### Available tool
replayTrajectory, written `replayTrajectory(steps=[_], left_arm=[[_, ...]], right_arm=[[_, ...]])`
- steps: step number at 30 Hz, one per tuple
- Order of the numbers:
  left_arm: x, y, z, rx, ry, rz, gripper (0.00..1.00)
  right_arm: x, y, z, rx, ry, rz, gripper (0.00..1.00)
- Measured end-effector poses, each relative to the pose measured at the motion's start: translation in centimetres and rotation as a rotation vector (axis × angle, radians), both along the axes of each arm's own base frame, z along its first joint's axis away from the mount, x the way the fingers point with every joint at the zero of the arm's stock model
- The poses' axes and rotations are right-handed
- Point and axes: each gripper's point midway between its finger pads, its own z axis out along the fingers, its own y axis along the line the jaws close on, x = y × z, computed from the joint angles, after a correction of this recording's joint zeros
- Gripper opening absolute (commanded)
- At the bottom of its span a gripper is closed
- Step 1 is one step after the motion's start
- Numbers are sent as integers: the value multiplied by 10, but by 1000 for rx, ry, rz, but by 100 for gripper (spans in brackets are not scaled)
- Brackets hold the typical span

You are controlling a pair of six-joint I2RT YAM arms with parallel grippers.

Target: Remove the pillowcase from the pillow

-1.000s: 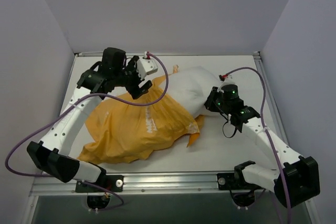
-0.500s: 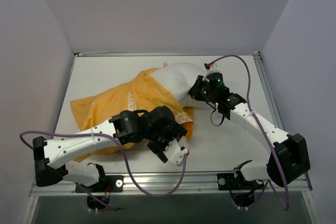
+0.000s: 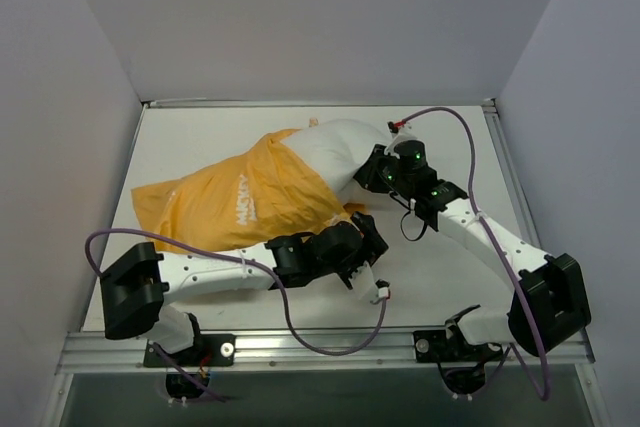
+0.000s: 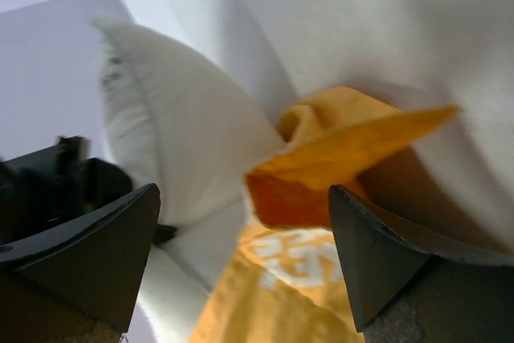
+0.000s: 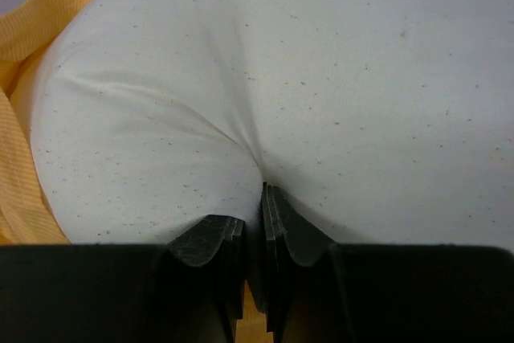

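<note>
The orange-yellow pillowcase (image 3: pixel 225 205) with white lettering lies across the table's middle and covers the left part of the white pillow (image 3: pixel 335 147). The pillow's right end sticks out bare. My right gripper (image 3: pixel 383 171) is shut, pinching a fold of the pillow (image 5: pixel 321 78) at that bare end, its fingertips (image 5: pixel 277 214) pressed together on the white fabric. My left gripper (image 3: pixel 367 237) is open at the pillowcase's near right hem. In the left wrist view the gripper (image 4: pixel 245 255) has its jaws spread wide, with a folded flap of the pillowcase (image 4: pixel 337 158) and the pillow (image 4: pixel 185 118) ahead between them, nothing gripped.
The white table (image 3: pixel 440 267) is boxed in by grey walls on the left, back and right. A metal rail (image 3: pixel 320 345) runs along the near edge. Purple cables (image 3: pixel 300 332) loop off both arms, one trailing over the table by the left wrist.
My left arm swung from the back left round to the front and now sits at the pillowcase's near hem, jaws wider. The pillow and case shifted toward the back. The right gripper kept its pinch.
</note>
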Motion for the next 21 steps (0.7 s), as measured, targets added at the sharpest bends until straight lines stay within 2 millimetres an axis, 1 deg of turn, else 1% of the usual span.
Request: replayTrajectory(steps=[4,7,9,11,12,13,14,15,16,17,19,21], left_arm=[[10,-15,17,-86,-41,17,94],[17,-21,21,-99,-37,36,95],[25,-23,18,-89,-27,62,97],[33,-22,13,-73,-17,97,90],[37,-21,9,-63,-12,114,84],[40,-18,5,-52,-7,131,76],[43,-14,1,-38,-4,147,57],[46,-9,-3,-24,2,161,45],[49,-5,-5,-7,1,171,29],[53,0,-7,5,-1,183,3],[63,12,-10,33,-8,210,2],[67,25,-18,78,8,227,2]], right_arm=[[-1,2,-2,8,1,10,0],[-1,2,-2,11,-2,13,0],[-1,3,-1,13,-3,15,0],[0,2,-1,15,-5,13,0],[0,1,-1,15,-4,11,0],[1,-1,-1,17,-3,9,0],[1,-2,-2,18,-1,9,0],[1,-3,-3,20,1,9,0],[2,-5,-4,23,5,9,0],[2,-7,-5,24,8,6,0],[6,-15,-7,17,9,-5,0],[10,-26,-8,4,5,-27,0]])
